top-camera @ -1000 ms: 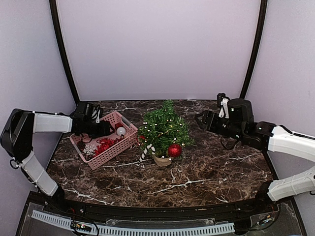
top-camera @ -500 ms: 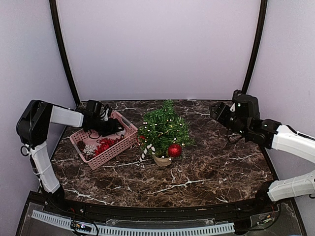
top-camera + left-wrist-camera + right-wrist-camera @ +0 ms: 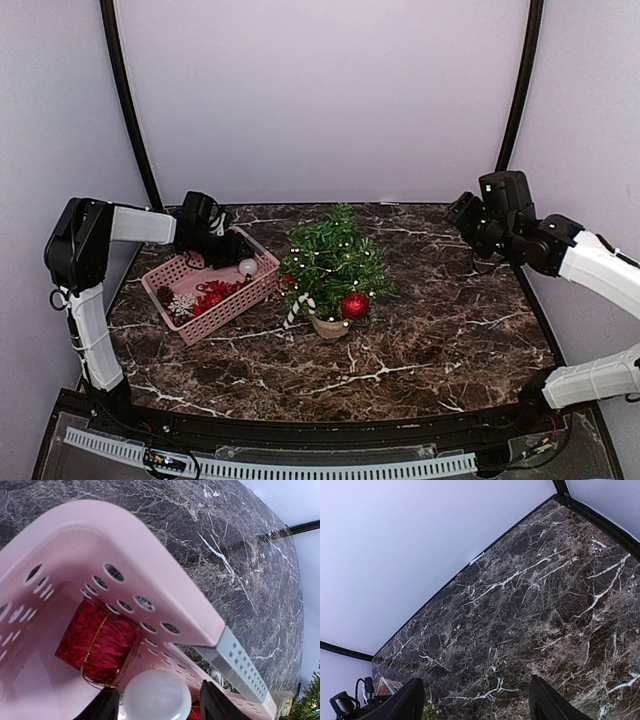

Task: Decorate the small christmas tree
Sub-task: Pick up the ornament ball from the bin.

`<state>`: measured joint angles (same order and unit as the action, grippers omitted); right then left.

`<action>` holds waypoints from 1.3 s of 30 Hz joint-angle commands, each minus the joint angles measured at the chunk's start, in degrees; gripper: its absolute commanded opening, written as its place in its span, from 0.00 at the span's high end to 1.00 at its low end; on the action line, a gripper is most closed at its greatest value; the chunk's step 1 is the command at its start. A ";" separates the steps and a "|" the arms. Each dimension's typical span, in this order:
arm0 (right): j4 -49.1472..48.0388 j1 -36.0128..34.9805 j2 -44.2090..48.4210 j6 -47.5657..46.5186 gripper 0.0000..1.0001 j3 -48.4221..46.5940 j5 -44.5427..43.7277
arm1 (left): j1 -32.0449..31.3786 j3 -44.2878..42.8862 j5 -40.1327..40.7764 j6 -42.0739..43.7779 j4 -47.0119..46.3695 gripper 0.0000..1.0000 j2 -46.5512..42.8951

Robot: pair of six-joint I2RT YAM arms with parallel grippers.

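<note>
Pick step: my left gripper (image 3: 157,708), jaws apart, straddles the white round ball (image 3: 156,692) in the pink plastic basket (image 3: 150,575); next, I close.

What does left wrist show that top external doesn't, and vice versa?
Left wrist only: gold string on the red parcel, and the left gripper straddling the white ball. Top external only: the small christmas tree whole, its red bauble, candy cane, right gripper. Both: pink basket, marble table.
</note>
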<state>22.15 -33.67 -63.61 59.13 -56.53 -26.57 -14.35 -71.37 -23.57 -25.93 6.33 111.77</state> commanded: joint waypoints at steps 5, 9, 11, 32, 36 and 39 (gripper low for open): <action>6.56 0.74 -1.00 5.37 0.29 -2.78 3.53 | 0.11 -4.78 1.89 1.95 9.96 0.40 -1.03; 3.63 0.82 0.29 5.21 0.29 0.01 4.63 | -0.15 -1.77 1.79 4.03 6.61 0.43 -4.24; -0.06 0.82 0.96 4.08 0.29 2.66 5.56 | -0.26 -1.23 0.30 4.80 6.01 0.46 -4.02; -9.66 0.80 8.42 -15.39 0.25 8.93 15.18 | -4.89 1.44 9.35 12.37 0.06 0.44 -3.11; -11.36 0.80 12.01 -15.54 0.24 11.71 14.82 | -6.17 1.49 10.46 14.75 0.55 0.43 -3.04; -11.86 0.82 13.97 -15.36 0.24 13.43 14.70 | -6.57 1.46 11.10 15.63 0.77 0.43 -3.03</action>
<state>13.34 -33.21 -51.94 44.95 -45.32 -12.03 -19.88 -70.96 -13.98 -13.19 6.79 110.89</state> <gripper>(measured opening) 0.755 0.570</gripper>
